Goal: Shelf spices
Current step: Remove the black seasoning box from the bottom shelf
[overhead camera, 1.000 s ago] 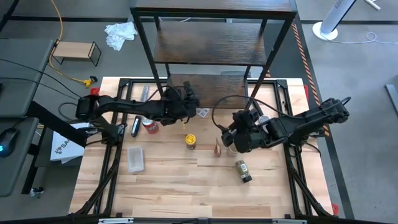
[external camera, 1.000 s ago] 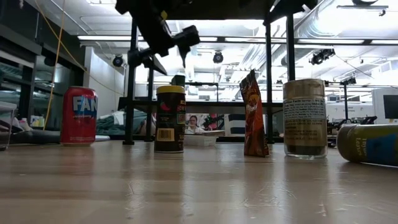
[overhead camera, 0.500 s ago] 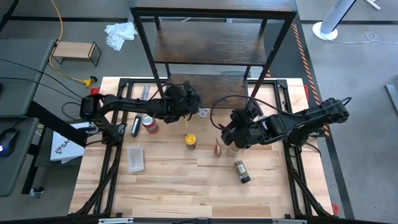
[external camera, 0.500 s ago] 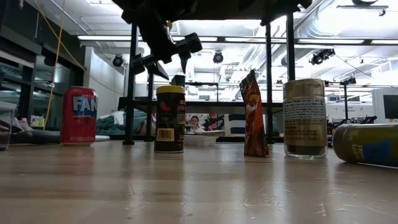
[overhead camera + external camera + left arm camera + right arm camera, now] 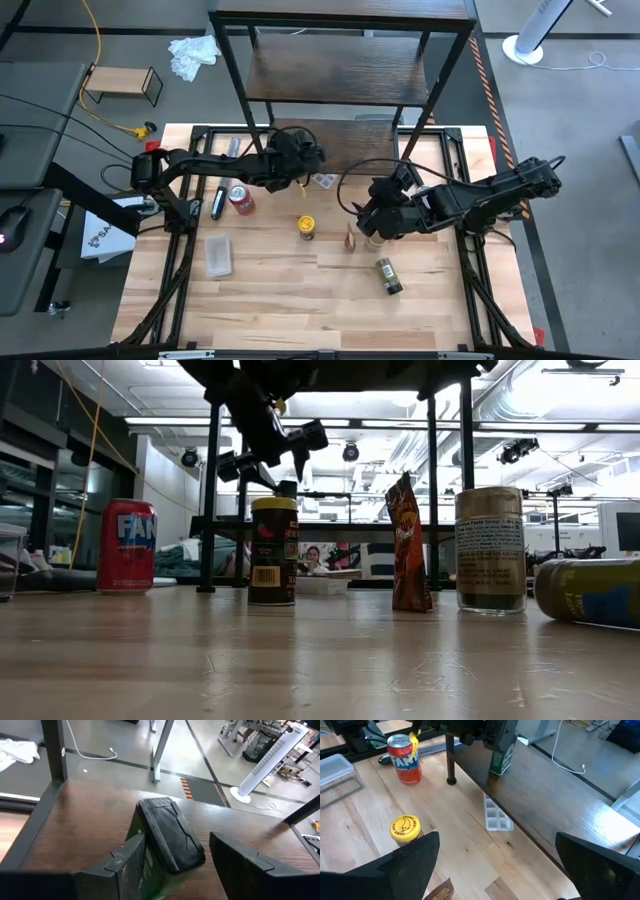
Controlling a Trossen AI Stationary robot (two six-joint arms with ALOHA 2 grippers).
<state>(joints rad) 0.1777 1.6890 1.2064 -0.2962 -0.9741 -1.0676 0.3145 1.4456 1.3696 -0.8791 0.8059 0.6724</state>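
Spices are split between shelf and table. The box [image 5: 167, 827], green with a black lid, stands upright on the lowest board of the shelf [image 5: 350, 70], near that board's front edge and close to the front left post. The left gripper [image 5: 303, 160] reaches in over that same board edge, its jaws partly apart with the box between them. One finger [image 5: 127, 865] lies against the green side. The other finger stands clear of the lid, with bare board showing in the gap.

The other spices are on the table in front of the shelf. The yellow-lidded jar [image 5: 306, 227] stands upright, out from the shelf's front left post. The tan-lidded jar [image 5: 490, 550] is upright too, out from the front right post. A brown packet [image 5: 349, 238] stands on end between those two jars. The greenish jar [image 5: 390, 275] lies on its side, the farthest of them from the shelf.

The right gripper [image 5: 372, 218] hangs above the table just in front of the shelf, over the tan-lidded jar, its jaws spread wide and holding nothing.

A red can [image 5: 240, 200] stands near the shelf's front left post, on the outer side. A small white tray [image 5: 497, 817] lies on the table at the lowest board's front edge. A clear plastic piece [image 5: 218, 254] lies farther out from the shelf, beyond the can.
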